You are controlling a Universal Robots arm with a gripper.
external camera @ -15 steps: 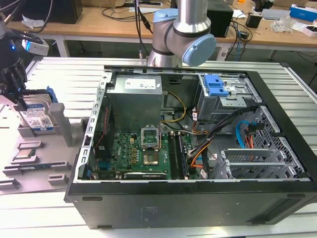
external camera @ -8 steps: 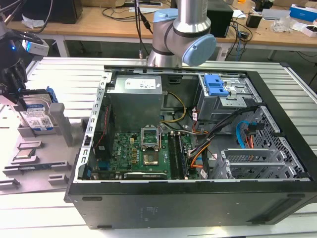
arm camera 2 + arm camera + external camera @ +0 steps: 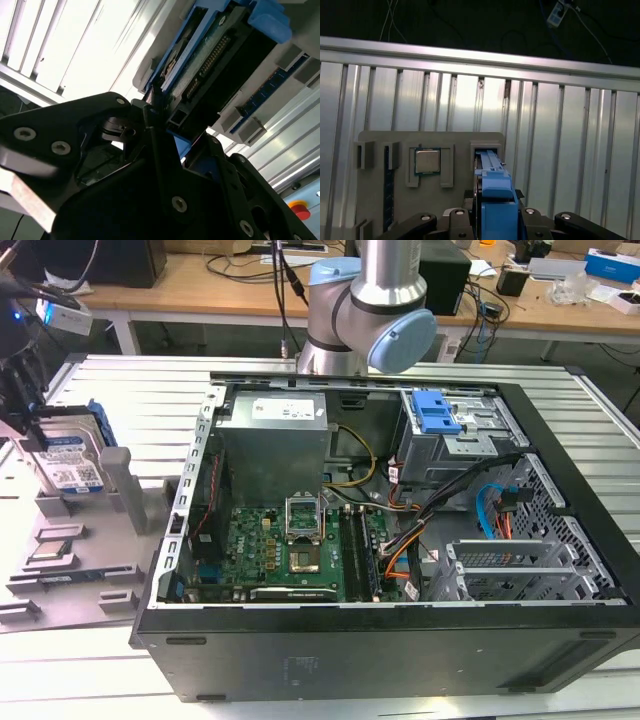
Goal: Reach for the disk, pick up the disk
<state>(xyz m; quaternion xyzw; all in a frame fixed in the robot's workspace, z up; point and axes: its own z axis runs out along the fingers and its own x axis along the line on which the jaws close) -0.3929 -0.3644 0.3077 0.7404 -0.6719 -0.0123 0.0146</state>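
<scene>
Reaching looks finished: fingers point(image 3: 155, 130) clamp the disk point(image 3: 496, 197); lift not yet done, it sits in the grey holder point(image 3: 435, 205).

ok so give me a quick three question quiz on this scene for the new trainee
1. True or false: the disk stands on edge in the grey holder, outside the open computer case.
2. Where is the gripper? A above the disk; B inside the case; C below the holder.
3. Fill in: in the first wrist view, the holder's square recess beside the disk holds a ____.
Key: 1 true; 2 A; 3 processor chip.
</scene>
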